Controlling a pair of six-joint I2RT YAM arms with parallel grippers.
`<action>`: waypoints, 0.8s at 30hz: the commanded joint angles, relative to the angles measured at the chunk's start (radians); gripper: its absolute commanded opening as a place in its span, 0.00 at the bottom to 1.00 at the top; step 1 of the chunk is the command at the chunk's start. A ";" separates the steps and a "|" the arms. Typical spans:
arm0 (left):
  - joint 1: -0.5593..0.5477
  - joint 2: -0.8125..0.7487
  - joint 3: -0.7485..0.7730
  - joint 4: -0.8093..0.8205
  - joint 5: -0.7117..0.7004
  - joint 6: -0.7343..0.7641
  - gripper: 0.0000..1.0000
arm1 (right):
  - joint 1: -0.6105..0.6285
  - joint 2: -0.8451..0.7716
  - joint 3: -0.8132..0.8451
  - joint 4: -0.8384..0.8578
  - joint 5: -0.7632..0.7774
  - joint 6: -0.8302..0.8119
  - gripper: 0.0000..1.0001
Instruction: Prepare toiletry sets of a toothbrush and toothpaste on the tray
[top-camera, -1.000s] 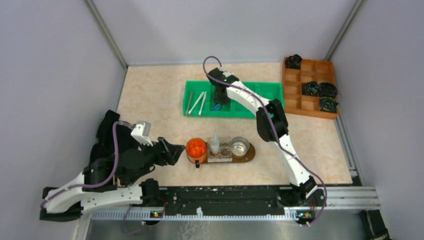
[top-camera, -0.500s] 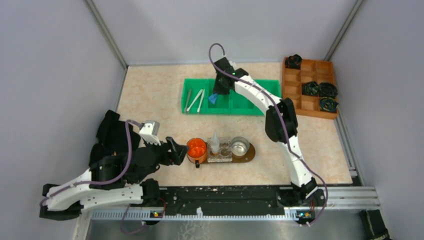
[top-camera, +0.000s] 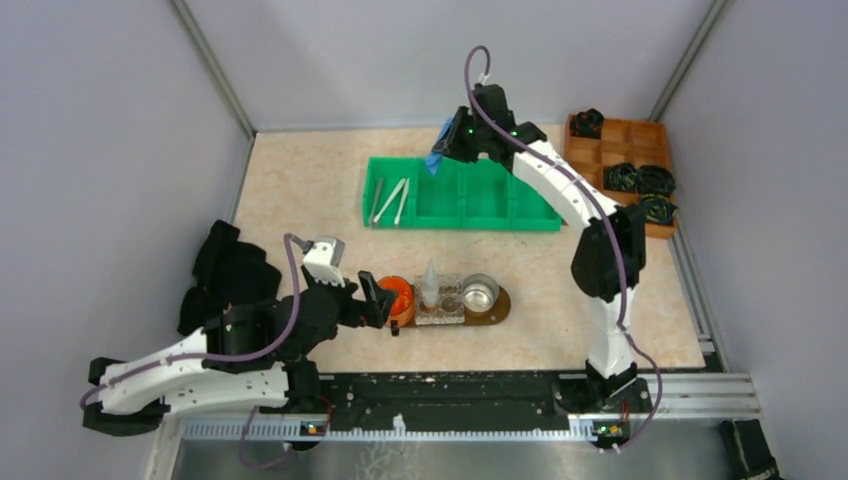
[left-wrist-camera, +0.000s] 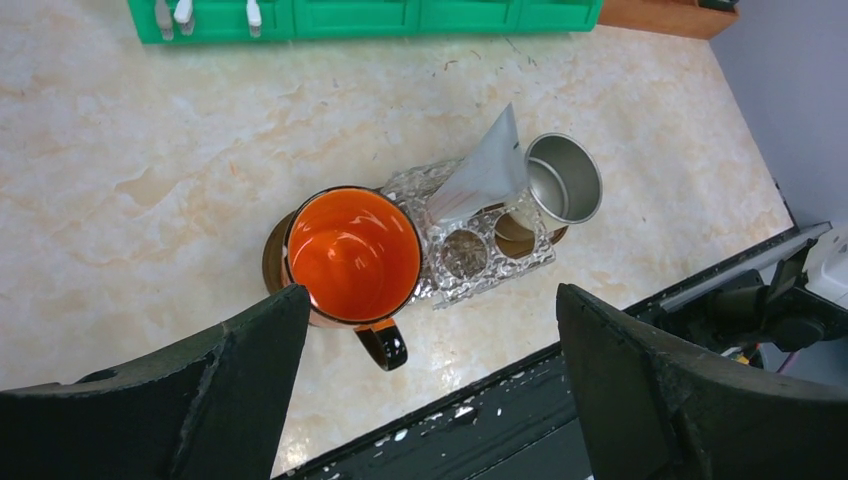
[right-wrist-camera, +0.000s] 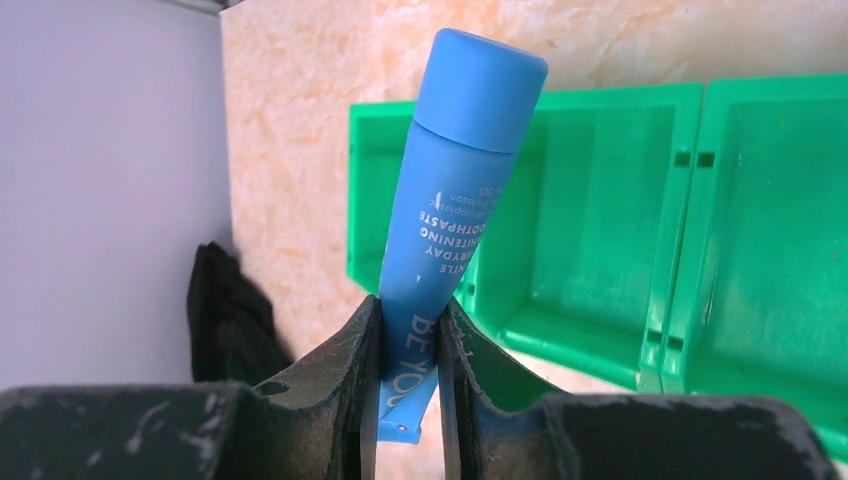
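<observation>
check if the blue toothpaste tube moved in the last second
Yes. Pinched in the right gripper, the blue tube has gone from inside the green bin toward the bin's far edge.

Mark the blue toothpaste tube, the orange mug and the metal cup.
blue toothpaste tube (right-wrist-camera: 455, 190), right wrist view, printed body.
orange mug (left-wrist-camera: 352, 250), left wrist view, inner floor.
metal cup (left-wrist-camera: 563, 182), left wrist view, inner wall.
</observation>
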 joint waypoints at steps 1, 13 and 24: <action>-0.003 0.019 0.022 0.126 0.000 0.072 0.99 | -0.026 -0.192 -0.117 0.150 -0.098 0.042 0.04; -0.001 0.264 0.026 0.614 -0.165 0.473 0.39 | -0.065 -0.573 -0.532 0.288 -0.202 0.130 0.04; 0.000 0.465 -0.027 1.182 -0.263 0.744 0.73 | -0.065 -0.765 -0.717 0.308 -0.234 0.170 0.05</action>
